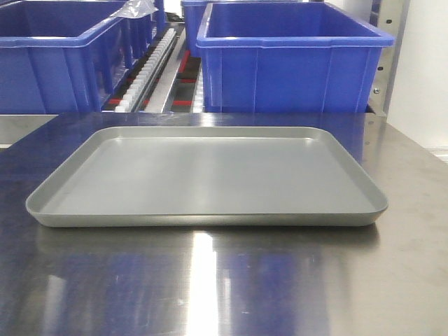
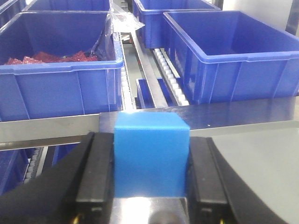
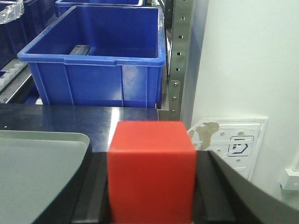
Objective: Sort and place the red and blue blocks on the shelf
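The blue block (image 2: 150,156) is clamped between the left gripper (image 2: 150,175) pads; the red block (image 3: 152,170) likewise in the right gripper (image 3: 152,191). The shelf rail (image 2: 46,127) lies at 12 o'clock, blue bins (image 2: 229,56) beyond. Risk: releasing past the rail drops a block into a bin.

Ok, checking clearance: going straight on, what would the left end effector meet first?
Probably the shelf, at the roller track between its blue bins; depth is unclear.

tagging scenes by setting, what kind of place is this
Probably a warehouse or factory picking station: large blue plastic bins sit on a grey steel roller-track rack, behind a stainless steel worktable holding a shallow grey metal tray.
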Robot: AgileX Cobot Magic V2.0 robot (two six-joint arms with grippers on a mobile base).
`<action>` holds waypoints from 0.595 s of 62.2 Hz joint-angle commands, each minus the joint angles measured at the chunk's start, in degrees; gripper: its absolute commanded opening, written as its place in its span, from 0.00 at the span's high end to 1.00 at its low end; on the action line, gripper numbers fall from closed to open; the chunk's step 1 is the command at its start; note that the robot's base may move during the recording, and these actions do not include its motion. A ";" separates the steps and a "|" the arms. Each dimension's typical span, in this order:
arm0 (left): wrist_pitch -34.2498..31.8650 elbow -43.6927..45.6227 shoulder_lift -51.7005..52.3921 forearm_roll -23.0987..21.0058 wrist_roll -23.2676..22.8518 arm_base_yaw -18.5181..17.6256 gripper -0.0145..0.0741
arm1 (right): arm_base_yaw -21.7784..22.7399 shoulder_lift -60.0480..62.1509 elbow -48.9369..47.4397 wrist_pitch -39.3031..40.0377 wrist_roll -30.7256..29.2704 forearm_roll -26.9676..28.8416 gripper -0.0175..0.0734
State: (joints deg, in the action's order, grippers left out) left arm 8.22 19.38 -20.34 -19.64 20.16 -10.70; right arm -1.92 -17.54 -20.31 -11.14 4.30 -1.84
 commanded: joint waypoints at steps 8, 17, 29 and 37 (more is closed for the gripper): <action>-4.42 2.01 -0.28 -0.21 0.02 0.04 0.70 | 0.07 -0.37 -1.60 5.01 -0.16 0.05 0.74; -4.42 2.01 -0.28 -0.31 0.02 0.04 0.70 | 0.07 -0.37 -1.60 5.01 -0.16 0.05 0.74; -4.42 2.01 -0.28 -0.31 0.02 0.04 0.70 | 0.07 -0.37 -1.60 5.01 -0.16 0.05 0.74; -4.42 2.01 -0.28 -0.31 0.02 0.04 0.70 | 0.07 -0.37 -1.60 5.01 -0.16 0.05 0.74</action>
State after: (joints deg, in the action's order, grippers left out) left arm 8.22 19.38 -20.34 -19.55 20.16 -10.70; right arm -1.92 -17.54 -20.31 -11.14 4.30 -1.84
